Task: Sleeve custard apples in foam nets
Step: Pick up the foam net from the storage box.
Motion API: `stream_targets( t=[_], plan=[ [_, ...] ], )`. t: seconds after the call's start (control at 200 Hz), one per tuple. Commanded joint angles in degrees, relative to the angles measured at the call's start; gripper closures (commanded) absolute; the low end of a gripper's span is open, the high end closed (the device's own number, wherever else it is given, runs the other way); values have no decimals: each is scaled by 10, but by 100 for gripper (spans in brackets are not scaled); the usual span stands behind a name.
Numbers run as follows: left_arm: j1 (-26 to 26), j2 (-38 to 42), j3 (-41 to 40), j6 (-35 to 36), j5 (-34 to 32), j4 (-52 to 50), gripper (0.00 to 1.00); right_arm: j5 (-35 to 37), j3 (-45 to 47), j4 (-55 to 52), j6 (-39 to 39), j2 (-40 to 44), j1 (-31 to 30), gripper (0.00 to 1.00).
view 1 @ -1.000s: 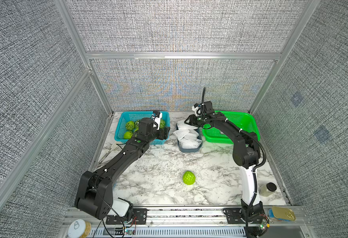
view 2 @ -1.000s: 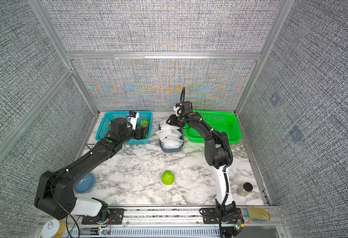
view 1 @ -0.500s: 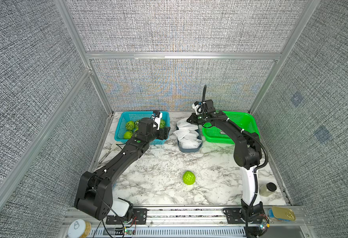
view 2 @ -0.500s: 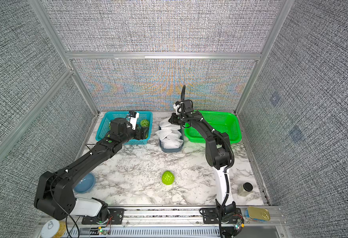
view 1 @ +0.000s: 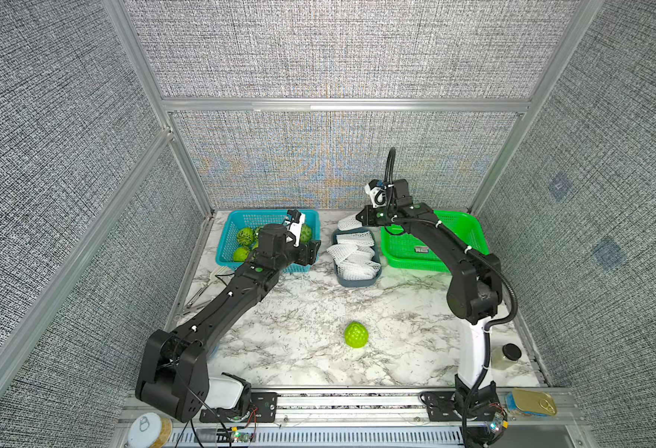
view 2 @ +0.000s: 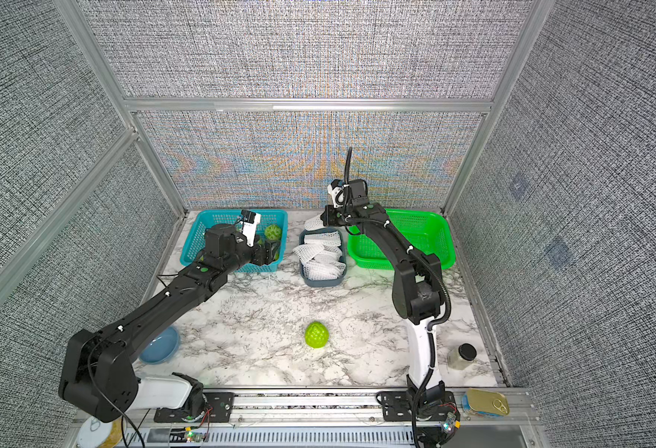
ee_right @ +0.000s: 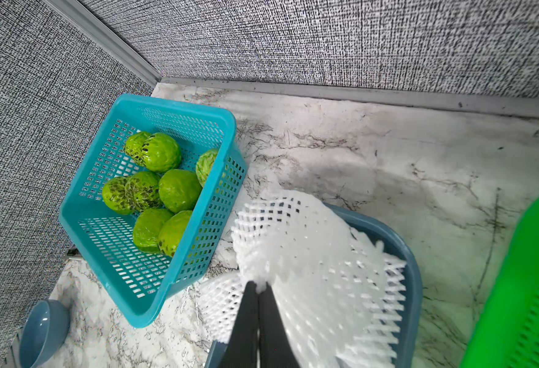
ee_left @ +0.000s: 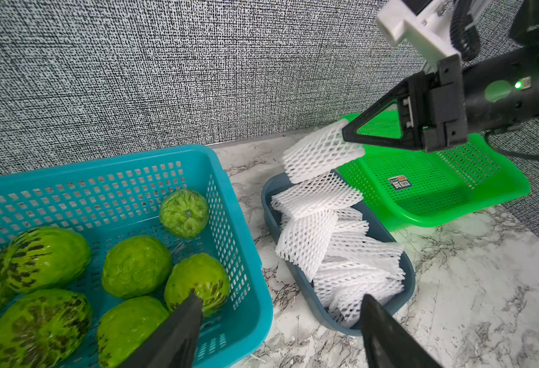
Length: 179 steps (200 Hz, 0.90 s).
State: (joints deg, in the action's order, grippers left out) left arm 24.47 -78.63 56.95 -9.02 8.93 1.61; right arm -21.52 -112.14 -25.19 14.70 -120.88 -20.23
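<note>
Foam net (ee_left: 321, 153) pinched by right claw (ee_left: 345, 133), side-on only from left wrist view

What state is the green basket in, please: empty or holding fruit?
Empty, as far as visible: the green basket shows only bare mesh floor and a sticker; the right arm covers a strip of it.

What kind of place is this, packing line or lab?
Looks like a lab test cell: grey panels on an aluminium frame enclose a marble-look tabletop, left arm and right arm bolt to a front rail, custard apples staged in a blue basket.
</note>
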Motion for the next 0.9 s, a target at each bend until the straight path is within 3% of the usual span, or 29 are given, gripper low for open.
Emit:
stream_targets(
  t=[0.0,0.4,0.75,0.89],
  plan=[
    [-1,9,-5,7,-3,25,19,14,2,-18,-32,18,-1,100],
    [-1,45,-31,47,2,65,17,27,21,-75,-69,99,-1,100],
    [4,99,-64,171,76,84,16,-1,40,-119,-80,155,-2,100],
    [7,121,-74,182,75,78,16,-2,64,-144,-96,180,-12,100]
  ],
)
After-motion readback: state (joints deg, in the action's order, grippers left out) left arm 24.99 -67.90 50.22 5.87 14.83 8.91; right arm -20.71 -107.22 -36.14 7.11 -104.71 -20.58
